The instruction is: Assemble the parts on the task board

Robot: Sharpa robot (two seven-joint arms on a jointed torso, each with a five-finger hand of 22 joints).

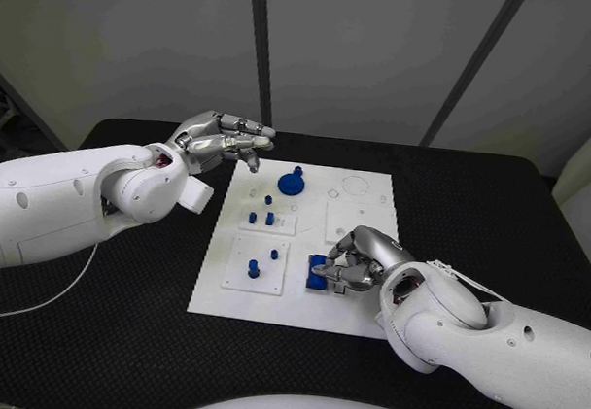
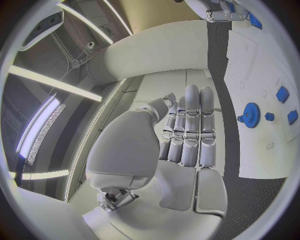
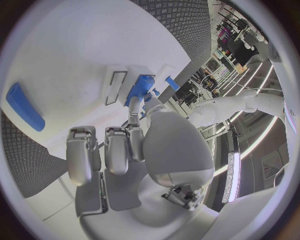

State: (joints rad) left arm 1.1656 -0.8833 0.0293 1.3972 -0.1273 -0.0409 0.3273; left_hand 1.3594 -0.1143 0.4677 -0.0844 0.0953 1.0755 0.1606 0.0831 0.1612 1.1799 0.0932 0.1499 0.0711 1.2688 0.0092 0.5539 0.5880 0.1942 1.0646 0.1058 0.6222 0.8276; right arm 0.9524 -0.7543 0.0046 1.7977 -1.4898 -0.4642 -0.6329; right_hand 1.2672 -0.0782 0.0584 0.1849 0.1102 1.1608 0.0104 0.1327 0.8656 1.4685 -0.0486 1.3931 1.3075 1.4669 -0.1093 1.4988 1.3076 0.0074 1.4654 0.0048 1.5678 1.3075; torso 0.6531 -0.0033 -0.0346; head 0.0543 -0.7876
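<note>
Right hand (image 1: 357,259) pinched a blue block (image 1: 317,270) at the board's (image 1: 231,301) near edge; advise squaring it before pressing. Left hand (image 1: 224,141) hovered empty, fingers loosely apart.

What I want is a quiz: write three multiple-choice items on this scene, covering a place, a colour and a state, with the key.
1. The blue gear stands: A) at the task board's near edge; B) on its far part; C) off it.
2. The task board is: A) white; B) green; C) red.
3. The left hand: A) grips the gear; B) presses the board; C) holds nothing.

Key: B, the head view shows the gear near the far edge; A, the plate is plainly white; C, the left wrist view shows straight fingers with nothing in them.
</note>
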